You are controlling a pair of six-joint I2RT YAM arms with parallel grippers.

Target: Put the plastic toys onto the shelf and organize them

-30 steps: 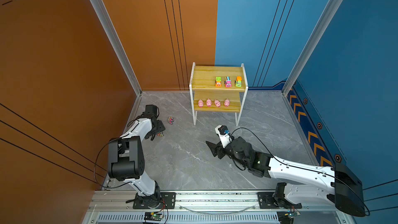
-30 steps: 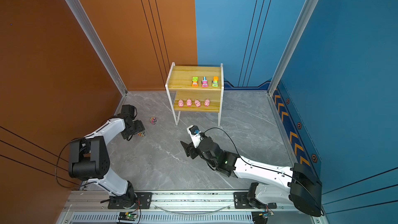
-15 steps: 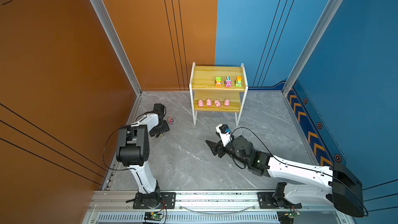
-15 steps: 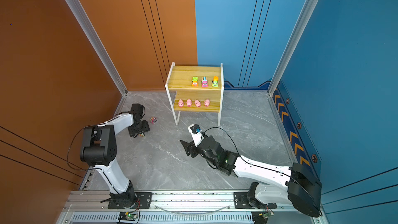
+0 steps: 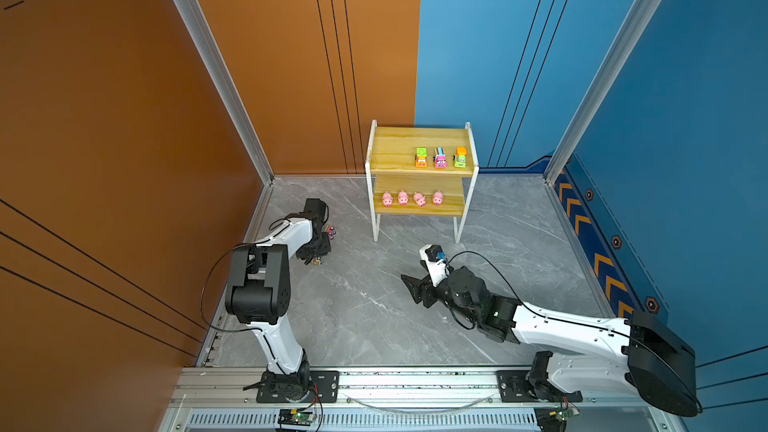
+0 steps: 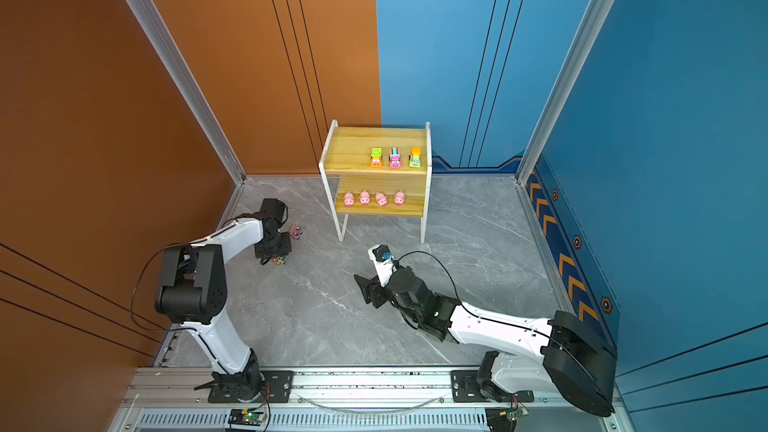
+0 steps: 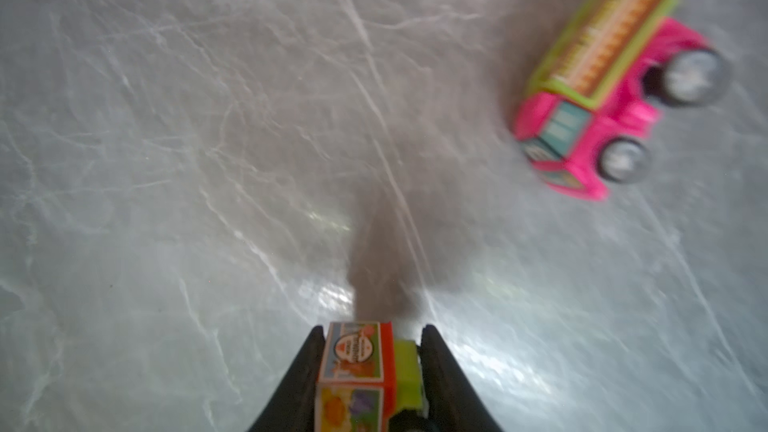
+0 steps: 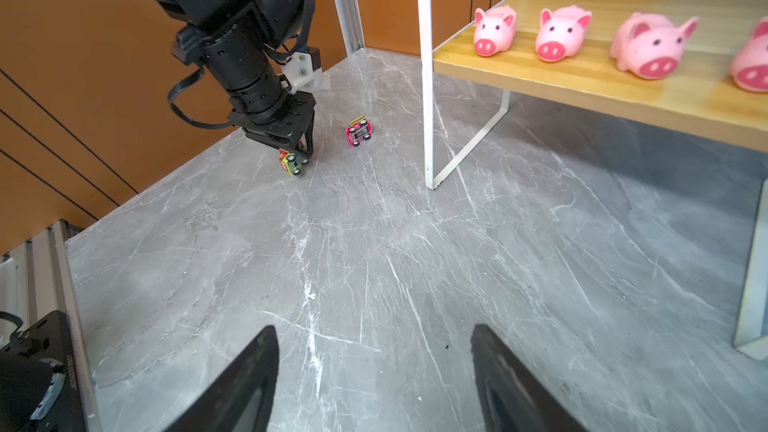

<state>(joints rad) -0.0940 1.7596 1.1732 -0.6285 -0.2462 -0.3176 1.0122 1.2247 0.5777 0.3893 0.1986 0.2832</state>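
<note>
My left gripper [image 7: 372, 328] points down at the grey floor and is shut on a small green and orange toy car [image 7: 365, 376], which shows in both top views [image 5: 316, 261] [image 6: 278, 260]. A pink toy car [image 7: 615, 89] lies tipped on its side on the floor close by [image 5: 331, 232]. The shelf [image 5: 395, 145] stands at the back with three cars [image 5: 440, 158] on its upper board and several pink pigs [image 5: 403, 198] on its lower board. My right gripper [image 8: 374, 330] is open and empty, well above the floor in front of the shelf [image 5: 411, 289].
The orange wall [image 5: 166, 160] runs close behind my left arm. Clear floor lies between the pink car and my right gripper. A metal rail [image 5: 374, 384] edges the floor at the front.
My left gripper has shifted a little toward the shelf side and its jaws have closed on the green and orange car. The left arm's elbow has swung inward. The right arm has barely moved.
</note>
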